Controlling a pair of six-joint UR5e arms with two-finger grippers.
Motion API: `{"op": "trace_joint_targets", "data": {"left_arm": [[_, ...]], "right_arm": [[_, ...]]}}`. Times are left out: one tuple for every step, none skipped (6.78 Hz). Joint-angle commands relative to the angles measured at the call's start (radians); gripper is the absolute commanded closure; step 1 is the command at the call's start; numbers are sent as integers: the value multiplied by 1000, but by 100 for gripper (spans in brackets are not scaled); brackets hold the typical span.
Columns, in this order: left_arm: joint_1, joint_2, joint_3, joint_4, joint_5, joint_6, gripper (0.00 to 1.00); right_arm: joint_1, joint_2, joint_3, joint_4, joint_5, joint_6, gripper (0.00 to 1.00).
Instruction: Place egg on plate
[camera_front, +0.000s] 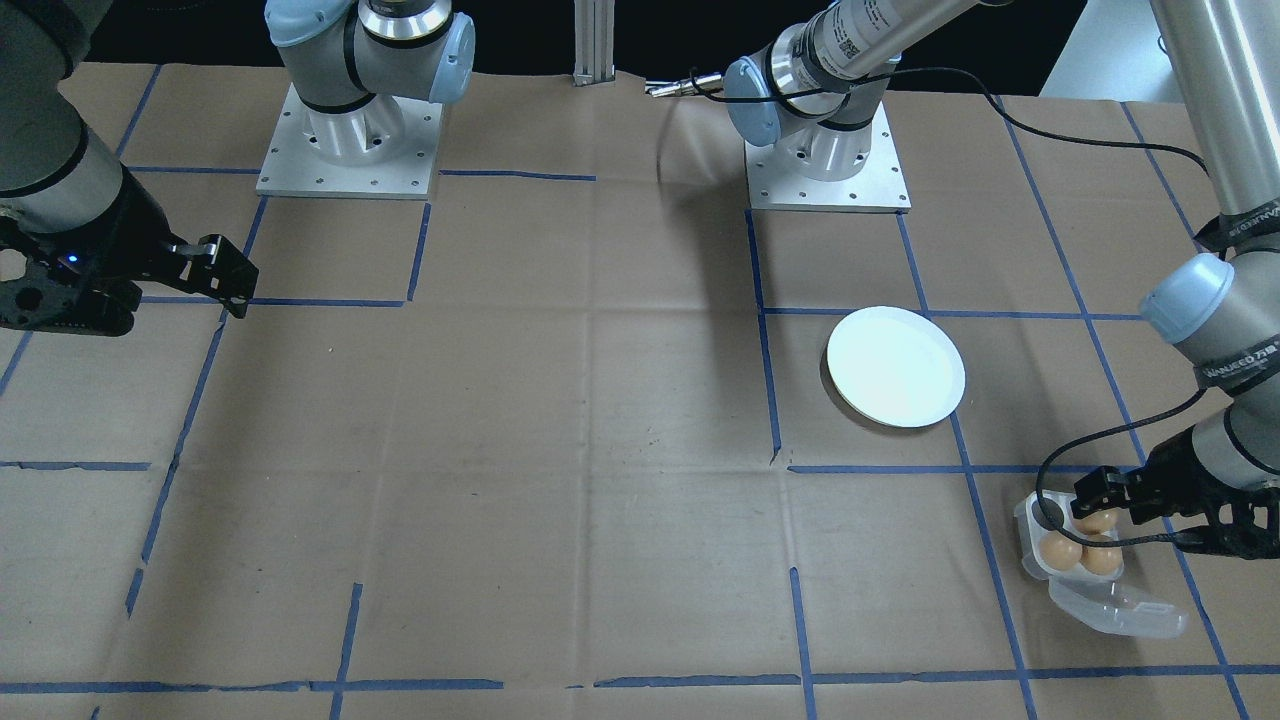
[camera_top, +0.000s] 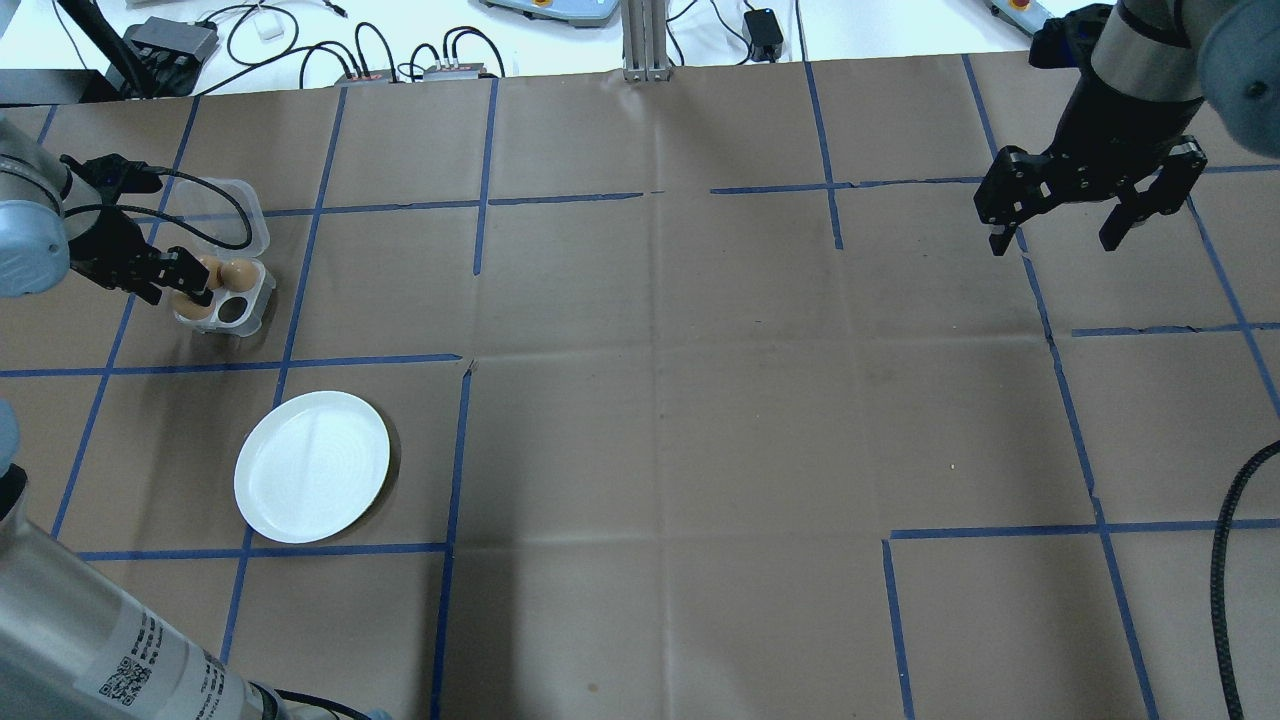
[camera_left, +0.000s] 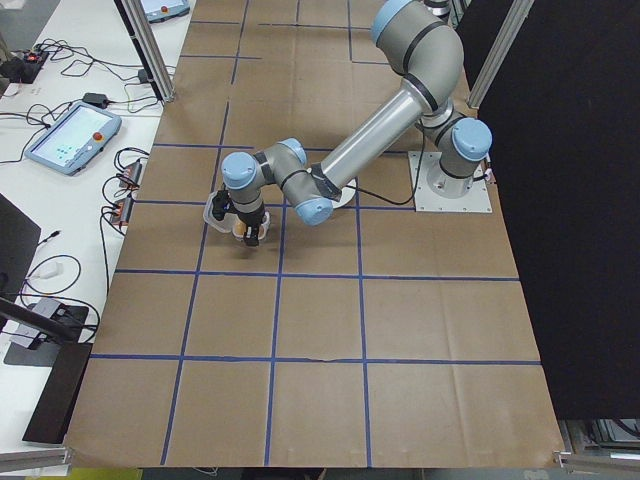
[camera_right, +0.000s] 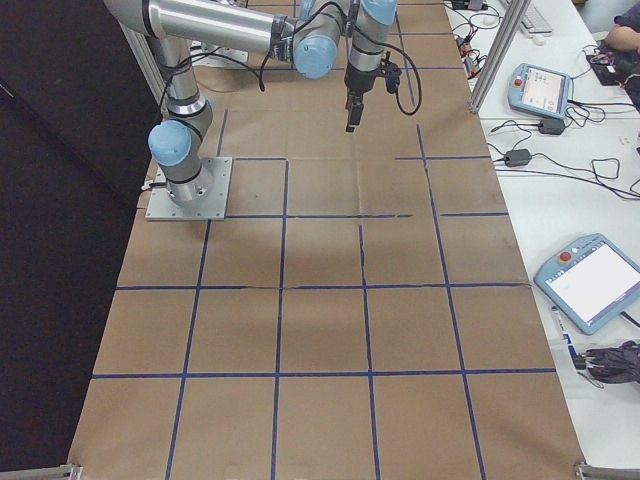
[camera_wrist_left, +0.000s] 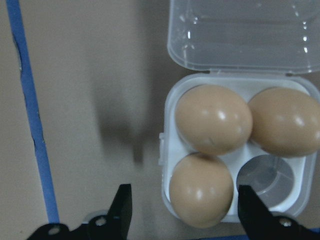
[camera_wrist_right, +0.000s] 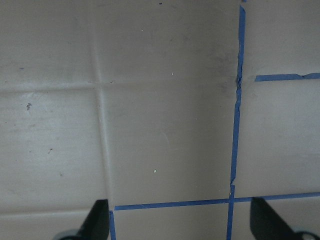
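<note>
left gripper (camera_wrist_left: 185, 212): jaws wide, straddling nearest egg (camera_wrist_left: 201, 189) in clear egg tray (camera_wrist_left: 300, 190) | wrist view shows one empty cup | plate (camera_top: 312, 466): near tray, bare | right gripper (camera_top: 1092, 214): wide, empty, well apart

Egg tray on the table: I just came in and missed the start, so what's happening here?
The left claw is open over the egg tray, its fingers straddling one egg of the three there. One cup is empty. The plate nearby holds nothing yet. The right claw hangs open over bare table, far from it all.
</note>
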Motion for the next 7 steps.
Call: {"op": "trace_joint_targets", "data": {"left_arm": [[-3, -3, -4, -1, -7, 0, 23], [-3, -6, -5, -3, -4, 2, 26], [-3, -6, -1, -3, 2, 4, 34], [-3, -6, 1, -3, 2, 7, 43], [-3, -6, 5, -3, 1, 11, 55], [-3, -7, 18, -3, 1, 14, 70], [-3, -7, 18, -3, -1, 16, 81]], "right_arm": [[0, 0, 0, 0, 0, 0, 0], [0, 0, 0, 0, 0, 0, 0], [0, 0, 0, 0, 0, 0, 0], [0, 0, 0, 0, 0, 0, 0], [0, 0, 0, 0, 0, 0, 0], [0, 0, 0, 0, 0, 0, 0], [0, 0, 0, 0, 0, 0, 0]]}}
